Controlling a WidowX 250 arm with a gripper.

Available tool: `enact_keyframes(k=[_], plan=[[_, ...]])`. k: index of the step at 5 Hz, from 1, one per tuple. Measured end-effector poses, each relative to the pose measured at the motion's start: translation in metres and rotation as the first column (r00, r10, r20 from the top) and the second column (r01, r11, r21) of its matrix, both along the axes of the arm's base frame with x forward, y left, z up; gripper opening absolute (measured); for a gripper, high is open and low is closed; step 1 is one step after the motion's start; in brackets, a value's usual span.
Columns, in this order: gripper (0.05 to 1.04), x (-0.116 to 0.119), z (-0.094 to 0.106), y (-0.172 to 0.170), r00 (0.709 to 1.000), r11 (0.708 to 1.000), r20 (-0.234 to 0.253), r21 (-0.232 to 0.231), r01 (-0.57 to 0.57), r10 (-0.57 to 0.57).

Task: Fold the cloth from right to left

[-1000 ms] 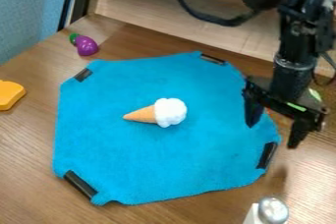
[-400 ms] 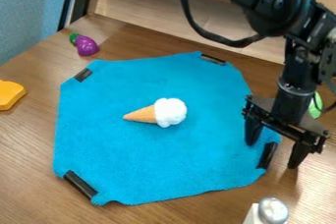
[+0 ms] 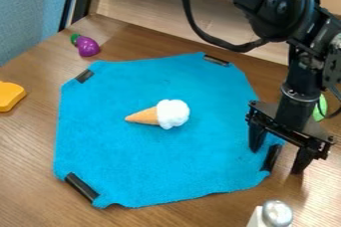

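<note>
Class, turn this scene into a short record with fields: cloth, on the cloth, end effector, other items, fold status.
cloth: blue, spread flat on the wooden table, black pieces at its corners
on the cloth: toy ice cream cone, white scoop toward the right of the picture
end effector: open, at the cloth's right edge, fingers astride it
other items: purple toy with green top, upper left; yellow item, left; silver-topped item, bottom
fold status: not yet folded

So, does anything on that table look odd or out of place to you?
The toy ice cream cone lies on the blue cloth, which seems odd if the cloth is to be folded. I see nothing spilled.
</note>
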State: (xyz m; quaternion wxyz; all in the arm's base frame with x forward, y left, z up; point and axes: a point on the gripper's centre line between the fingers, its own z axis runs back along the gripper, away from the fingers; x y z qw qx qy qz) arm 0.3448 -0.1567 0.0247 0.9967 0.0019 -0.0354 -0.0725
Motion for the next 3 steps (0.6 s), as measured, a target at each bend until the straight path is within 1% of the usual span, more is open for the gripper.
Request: enact_keyframes(k=[1,2,3], plan=[[0.708,-0.0010,-0.0019,0.0006,1.000,1.000,0.017,-0.008,-0.007,0.007],[0.409,-0.0028,-0.0028,0.0003,1.000,1.000,0.014,-0.013,-0.002,0.002],[0.187,-0.0037,-0.0008,0.0053,1.000,1.000,0.010,-0.028,-0.003,0.003]])
